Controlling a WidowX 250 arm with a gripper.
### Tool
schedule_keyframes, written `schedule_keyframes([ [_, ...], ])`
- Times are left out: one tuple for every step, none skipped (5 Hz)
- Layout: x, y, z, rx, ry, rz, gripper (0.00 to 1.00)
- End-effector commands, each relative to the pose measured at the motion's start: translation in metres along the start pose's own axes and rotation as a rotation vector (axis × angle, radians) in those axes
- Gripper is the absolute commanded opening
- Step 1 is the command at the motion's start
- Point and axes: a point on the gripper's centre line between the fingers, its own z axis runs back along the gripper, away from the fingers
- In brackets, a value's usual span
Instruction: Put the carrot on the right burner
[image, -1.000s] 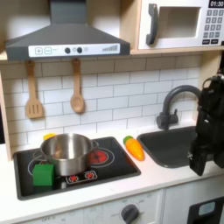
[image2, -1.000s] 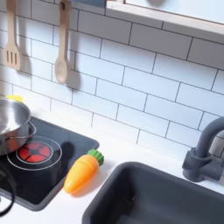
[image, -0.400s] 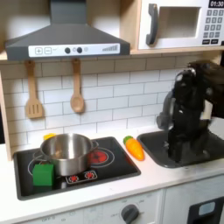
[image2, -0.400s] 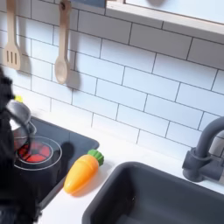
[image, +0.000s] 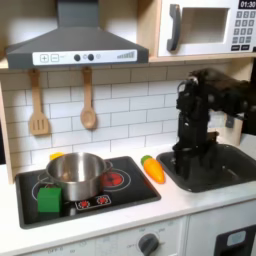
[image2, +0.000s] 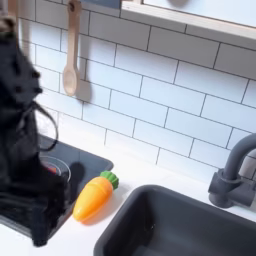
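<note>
The orange carrot with its green top lies on the white counter between the black stove and the sink. In the second exterior view the carrot points toward the lower left. The red right burner is partly visible beside the steel pot. My black gripper hangs pointing down just to the carrot's right in the first exterior view, above the sink's left edge, apart from the carrot. Its jaws merge with the dark sink. In the second exterior view the arm is a dark blur left of the carrot.
A green cube sits on the stove's front left and a yellow piece behind the pot. Two wooden utensils hang on the tiled wall. A grey faucet stands behind the sink.
The arm has swung in from the first exterior view's right edge to just right of the carrot, and now covers the pot in the second exterior view. The carrot has not moved.
</note>
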Motion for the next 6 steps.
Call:
schedule_keyframes([
  [0.026, 0.003, -0.019, 0.019, 0.057, 0.037, 1.00],
  [0.037, 0.010, -0.028, 0.021, 0.076, 0.058, 1.00],
  [0.044, 0.010, -0.032, 0.030, 0.075, 0.047, 1.00],
  [0.050, 0.016, -0.035, 0.031, 0.054, 0.077, 1.00],
  [0.056, 0.012, -0.040, 0.033, 0.063, 0.062, 1.00],
  [0.062, 0.008, -0.041, 0.019, 0.059, 0.066, 1.00],
])
